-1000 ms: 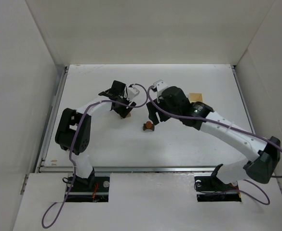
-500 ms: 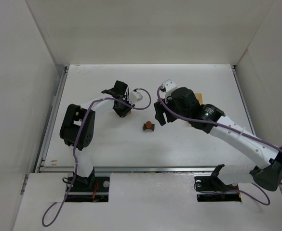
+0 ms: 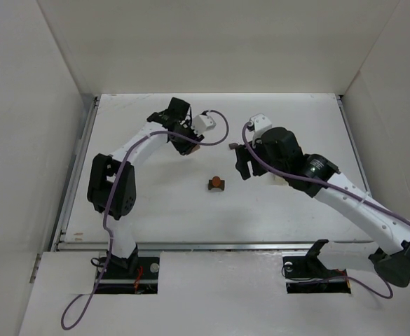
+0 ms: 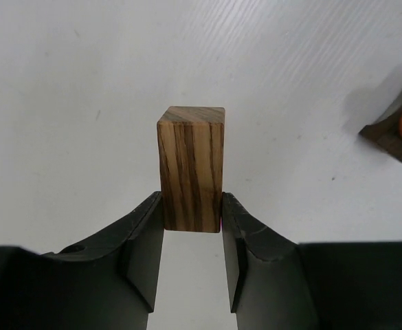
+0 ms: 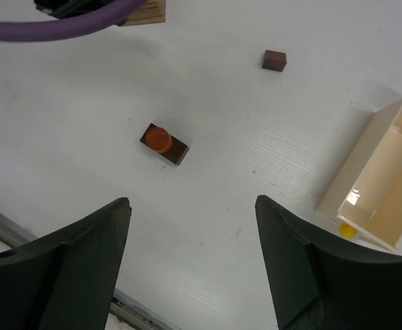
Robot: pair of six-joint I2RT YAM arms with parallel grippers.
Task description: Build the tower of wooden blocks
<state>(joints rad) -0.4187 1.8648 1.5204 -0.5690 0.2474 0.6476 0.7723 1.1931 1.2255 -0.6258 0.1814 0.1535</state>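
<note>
The wood block tower (image 3: 217, 183) is a dark brown cradle block with an orange cylinder resting in it, mid-table; it also shows in the right wrist view (image 5: 164, 144) and at the right edge of the left wrist view (image 4: 396, 130). My left gripper (image 3: 185, 143) is shut on a striped brown rectangular block (image 4: 191, 168), held upright above the table, behind and slightly to the left of the tower. My right gripper (image 3: 242, 164) is open and empty (image 5: 192, 201), hovering to the right of the tower. A small dark brown cube (image 5: 274, 60) lies apart, farther back.
A pale cream open-topped box (image 5: 372, 179) with a small yellow piece beside its near corner lies at the right of the right wrist view, mostly hidden under the right arm from above. White walls enclose the table on three sides. A metal rail (image 3: 212, 246) runs along the near edge.
My left gripper has moved away from the near edge and slightly right with the striped block. My right arm has drawn back to the right, away from the tower.
</note>
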